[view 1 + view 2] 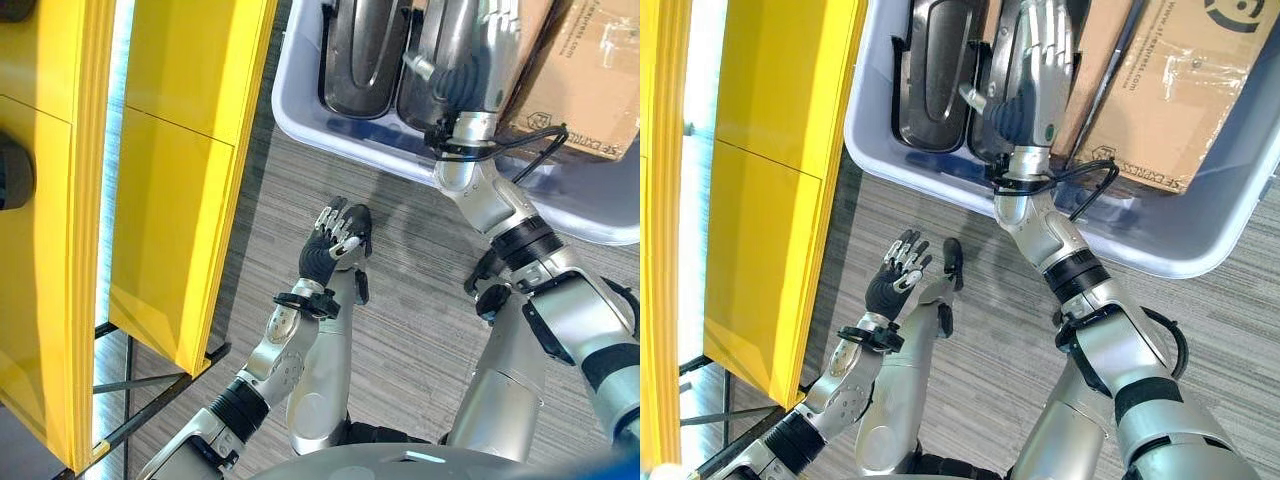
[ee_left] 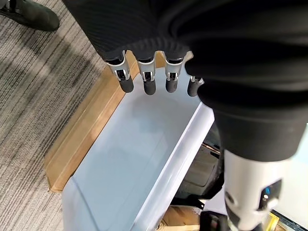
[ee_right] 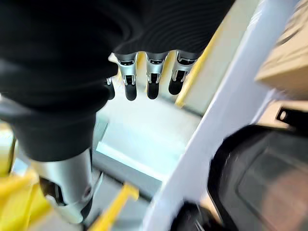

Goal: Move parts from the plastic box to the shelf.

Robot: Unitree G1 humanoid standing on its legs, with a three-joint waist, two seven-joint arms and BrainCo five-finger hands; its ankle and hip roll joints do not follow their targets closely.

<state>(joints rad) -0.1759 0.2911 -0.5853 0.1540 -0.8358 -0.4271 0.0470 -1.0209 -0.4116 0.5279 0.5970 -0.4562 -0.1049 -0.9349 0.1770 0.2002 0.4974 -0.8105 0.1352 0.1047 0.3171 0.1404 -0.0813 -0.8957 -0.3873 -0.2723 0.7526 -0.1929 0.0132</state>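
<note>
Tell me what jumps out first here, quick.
The yellow shelf fills the robot's left side. Ahead, the pale plastic box holds two dark moulded parts and a cardboard carton, with the right hand reaching open-fingered over the parts. The left hand hangs open above the grey floor, holding nothing.

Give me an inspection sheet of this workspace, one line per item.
Surface: grey striped carpet floor.
Job's things: pale plastic box on a brown support holding two dark moulded parts; yellow shelf to the robot's left.
Clutter: cardboard box lying inside the plastic box beside the parts.
Hands: right hand reaching over the parts in the box, fingers straight, holding nothing; left hand raised over the floor, fingers relaxed, empty.
Cables: black cable looping from the right wrist.
Surroundings: dark metal shelf frame near the floor.
</note>
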